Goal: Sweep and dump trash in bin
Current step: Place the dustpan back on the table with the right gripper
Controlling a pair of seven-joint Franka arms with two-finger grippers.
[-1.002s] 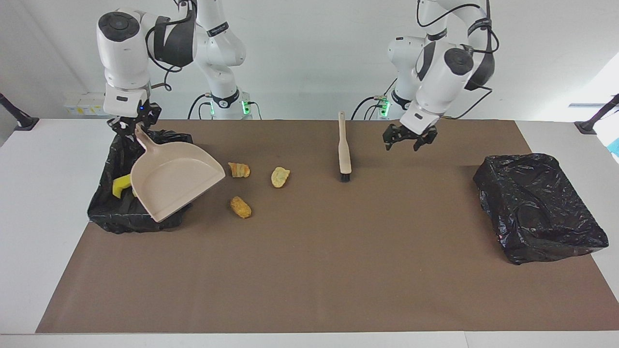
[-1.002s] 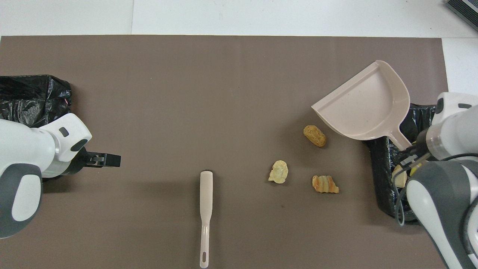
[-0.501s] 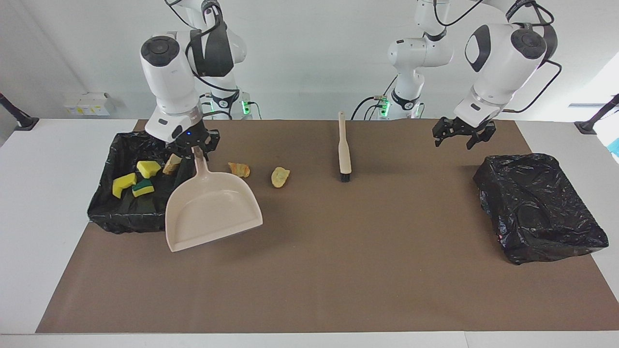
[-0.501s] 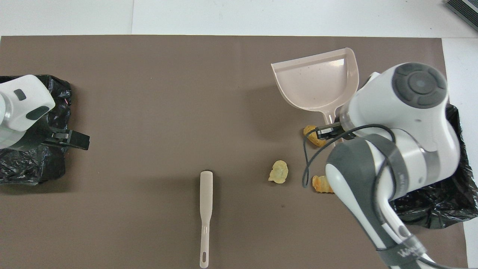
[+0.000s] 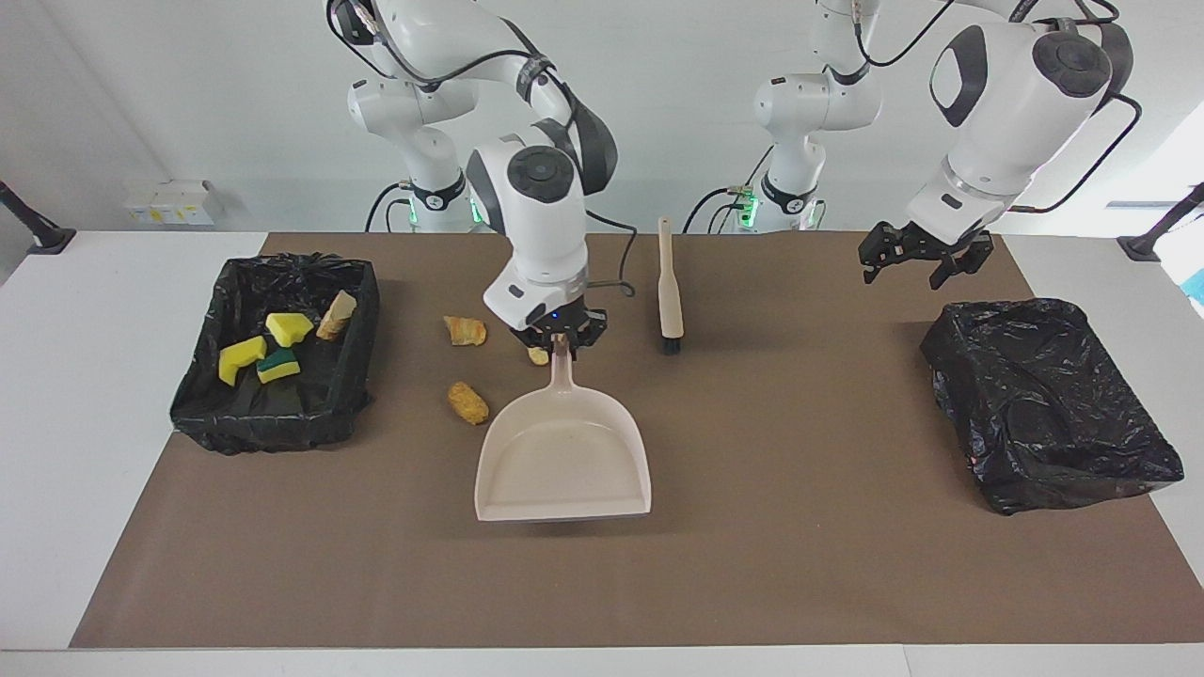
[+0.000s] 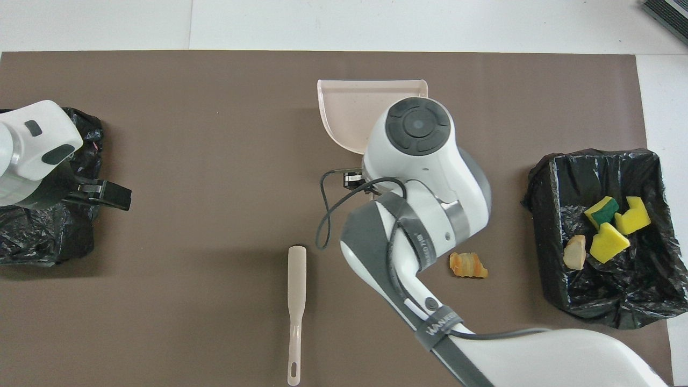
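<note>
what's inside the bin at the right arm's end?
The black-lined bin holds four scraps: two yellow sponge chunks, a green-topped sponge and a tan pastry piece. Whatever lies under them or in the liner's folds is hidden.

The dustpan (image 5: 562,456) was carried by the right gripper (image 5: 561,340) from over the bin (image 5: 353,310) to the middle of the mat. The left gripper (image 5: 924,259) was raised and swung toward the second bin (image 5: 1044,404).

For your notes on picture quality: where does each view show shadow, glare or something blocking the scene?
Facing view: soft, even light; a faint shadow under the dustpan; mild sheen on the empty bin liner. Overhead view: the right arm blocks part of the dustpan and some trash; a broad, dim shadow lies near the brush.
</note>
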